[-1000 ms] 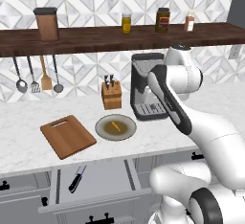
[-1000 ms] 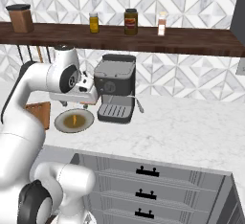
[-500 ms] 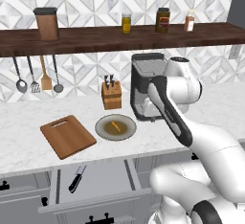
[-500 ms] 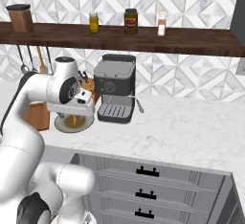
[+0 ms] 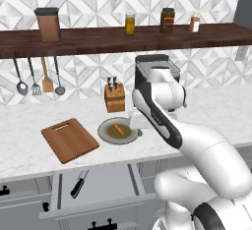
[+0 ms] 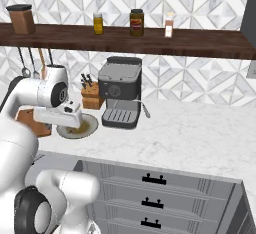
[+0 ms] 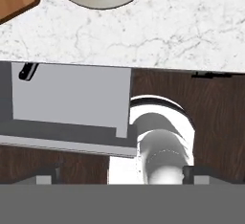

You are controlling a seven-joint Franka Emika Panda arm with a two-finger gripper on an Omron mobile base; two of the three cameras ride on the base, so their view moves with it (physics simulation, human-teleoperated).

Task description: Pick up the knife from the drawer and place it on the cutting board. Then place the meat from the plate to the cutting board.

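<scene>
The two-finger gripper (image 7: 119, 174) is hanging spread wide and empty. It should be lowering left over the black-handled knife (image 5: 79, 183) in the open grey drawer (image 5: 106, 180), aligned across its handle.

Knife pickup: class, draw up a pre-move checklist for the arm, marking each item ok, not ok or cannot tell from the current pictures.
1. Drawer pulled open: ok.
2. Knife lying uncovered in the drawer, black handle toward the front: ok.
3. Gripper open, nothing held: ok.
4. Gripper lined up over the knife: not ok; the hand view puts the knife at its far left edge.
5. Cutting board free to receive the knife: ok.
6. Meat on the plate, waiting: ok.
</scene>
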